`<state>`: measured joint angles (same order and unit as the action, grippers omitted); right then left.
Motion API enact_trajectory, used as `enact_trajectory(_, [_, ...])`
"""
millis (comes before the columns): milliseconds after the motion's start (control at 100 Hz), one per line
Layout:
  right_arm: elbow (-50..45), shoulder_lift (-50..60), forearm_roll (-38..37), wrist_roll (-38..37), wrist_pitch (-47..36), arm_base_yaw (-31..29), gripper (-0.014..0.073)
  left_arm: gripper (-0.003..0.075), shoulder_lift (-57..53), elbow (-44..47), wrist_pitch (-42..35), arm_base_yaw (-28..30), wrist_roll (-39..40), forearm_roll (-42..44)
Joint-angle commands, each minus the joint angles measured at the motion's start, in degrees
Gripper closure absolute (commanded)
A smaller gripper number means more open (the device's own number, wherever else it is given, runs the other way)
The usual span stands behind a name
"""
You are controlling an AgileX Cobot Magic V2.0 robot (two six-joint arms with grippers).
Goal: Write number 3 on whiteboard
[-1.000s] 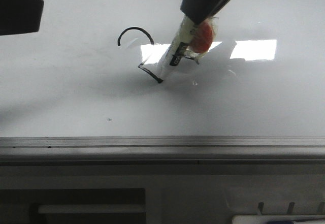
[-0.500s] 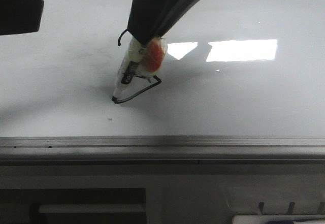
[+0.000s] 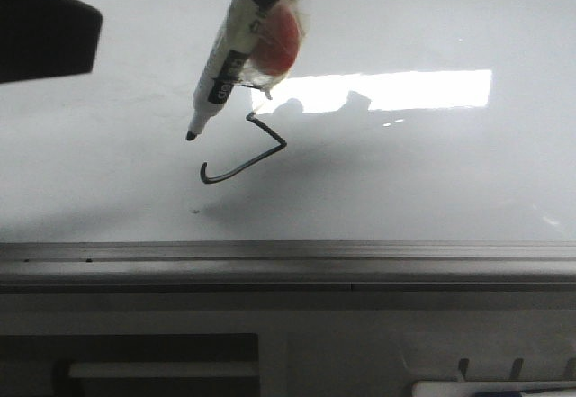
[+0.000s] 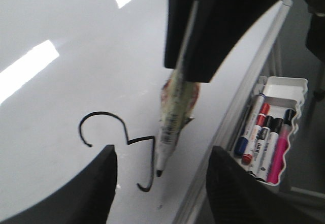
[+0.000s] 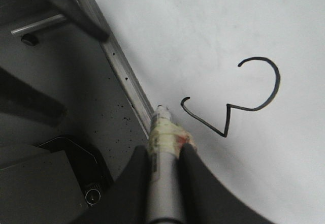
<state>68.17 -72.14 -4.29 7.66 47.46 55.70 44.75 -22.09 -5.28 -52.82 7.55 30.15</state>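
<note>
We log the right gripper [image 5: 163, 155] clenched on the marker [image 3: 219, 73], tip held just off the whiteboard [image 3: 432, 181], seemingly because the number 3 [image 5: 238, 96] near its front edge rail looks complete; the left gripper [image 4: 160, 183] starts moving in with jaws apart.

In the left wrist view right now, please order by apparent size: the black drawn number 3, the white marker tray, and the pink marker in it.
1. White marker tray and black number 3: look similar, and they lie at different distances from the camera, so unranked.
2. Pink marker: clearly smallest.
</note>
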Motion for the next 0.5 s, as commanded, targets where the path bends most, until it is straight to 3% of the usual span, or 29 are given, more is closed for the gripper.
enact_trajectory(0, [1.9,1.7,-0.7,0.2,-2.6,0.2,0.0654,0.0356,1.9,-1.8,-4.2,-2.1,0.5,1.1])
enact_trajectory(490, [1.9,1.7,-0.6,-0.4,-3.0,5.3,0.0654,0.0352,9.8,-1.9,-12.3,0.9,0.5,-1.4])
